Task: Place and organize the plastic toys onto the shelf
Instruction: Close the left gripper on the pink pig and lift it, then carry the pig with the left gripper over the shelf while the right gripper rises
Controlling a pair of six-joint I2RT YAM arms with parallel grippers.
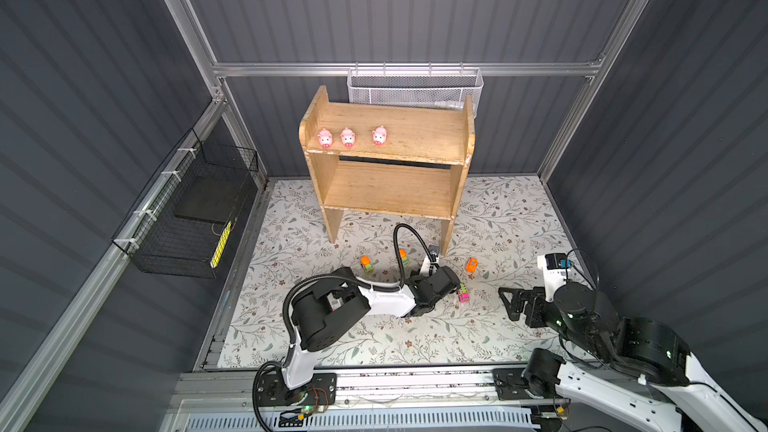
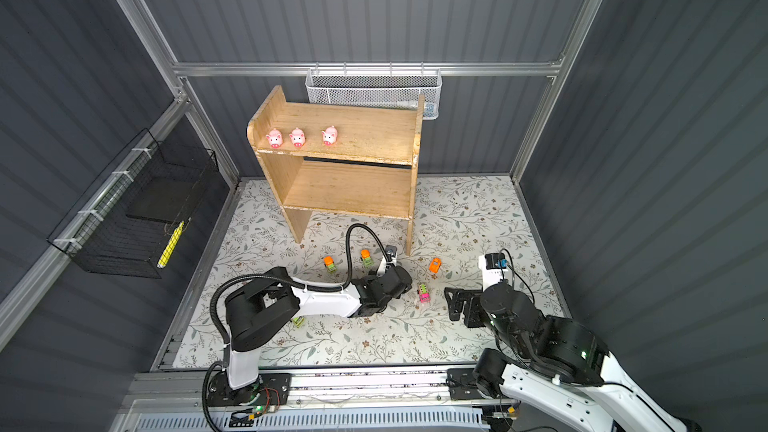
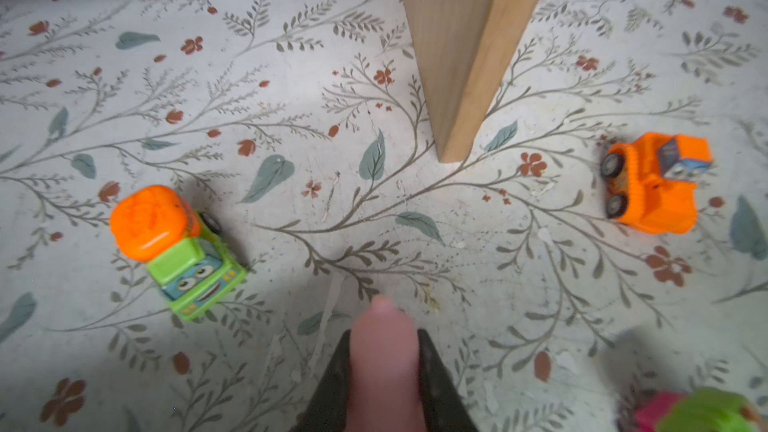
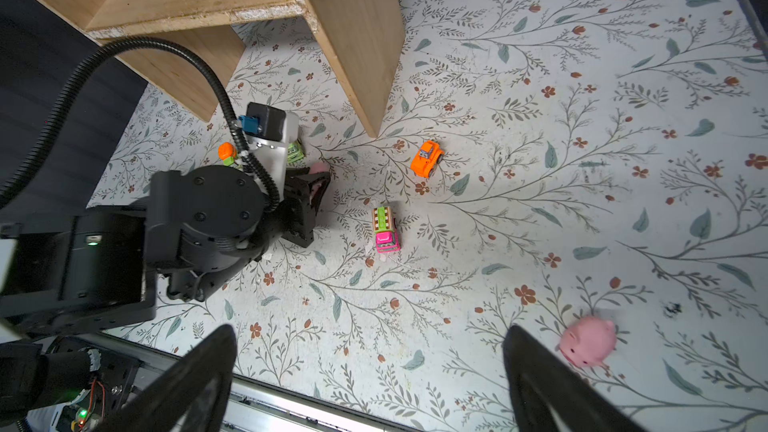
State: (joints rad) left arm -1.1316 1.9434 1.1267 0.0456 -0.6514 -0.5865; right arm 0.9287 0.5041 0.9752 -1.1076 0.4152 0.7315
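Dark grey ribbed walls (image 1: 415,6) close in a small work cell on three sides, held by a silver aluminium frame (image 1: 291,69). The floor (image 1: 511,218) is a pale mat printed with grey-green leafy twigs and small rust-red flowers, brightly lit from above. A white mesh basket (image 1: 411,89) hangs from the back rail. A black wire basket (image 1: 174,259) hangs on the left wall, holding a dark flat pad (image 1: 205,199) and a yellow strip (image 1: 220,245). A metal track (image 1: 415,380) runs along the front edge.

I count five pink pigs (image 1: 325,138) (image 1: 348,137) (image 1: 379,135) (image 3: 384,363) (image 4: 588,342), five toy vehicles (image 2: 330,263) (image 2: 365,257) (image 2: 435,264) (image 2: 424,292) (image 2: 297,321), one wooden shelf (image 1: 395,193), one white mesh basket (image 1: 415,91) far, one black wire basket (image 1: 183,243) left.
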